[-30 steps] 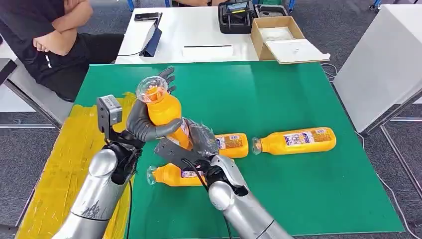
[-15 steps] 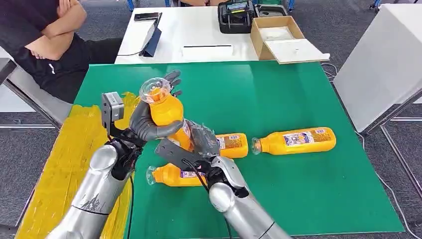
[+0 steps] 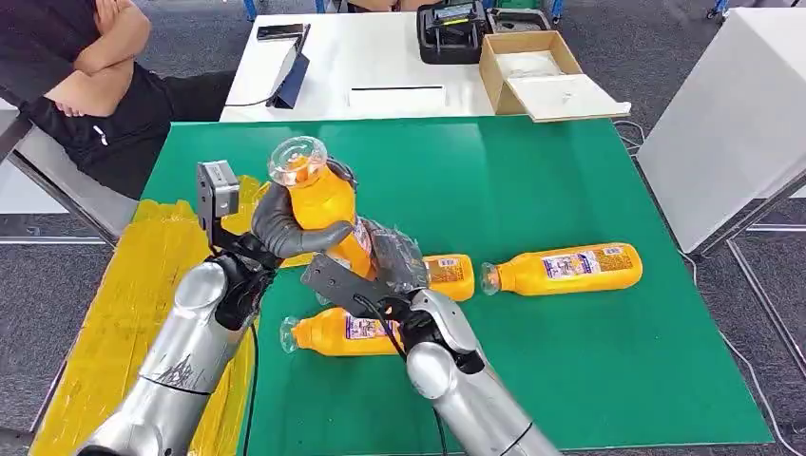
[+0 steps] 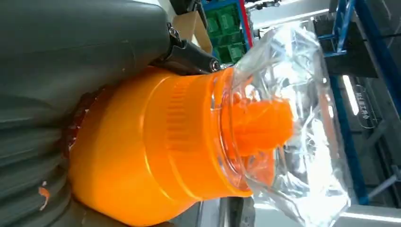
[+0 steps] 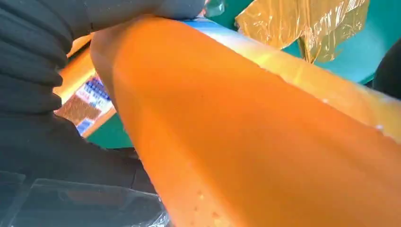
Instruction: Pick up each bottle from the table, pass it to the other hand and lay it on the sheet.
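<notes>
Handover in mid-air: the orange bottle (image 3: 328,214) is up over the green table (image 3: 532,180), both hands on it

The left hand (image 3: 290,228) now wraps tight round the bottle's upper body, fingers no longer splayed as a second ago; the right hand (image 3: 380,271) grips the lower end. Left looks ready to take it, so the right can let go next. The yellow sheet (image 3: 143,285) waits alongside; three bottles (image 3: 566,269) lie on the green
</notes>
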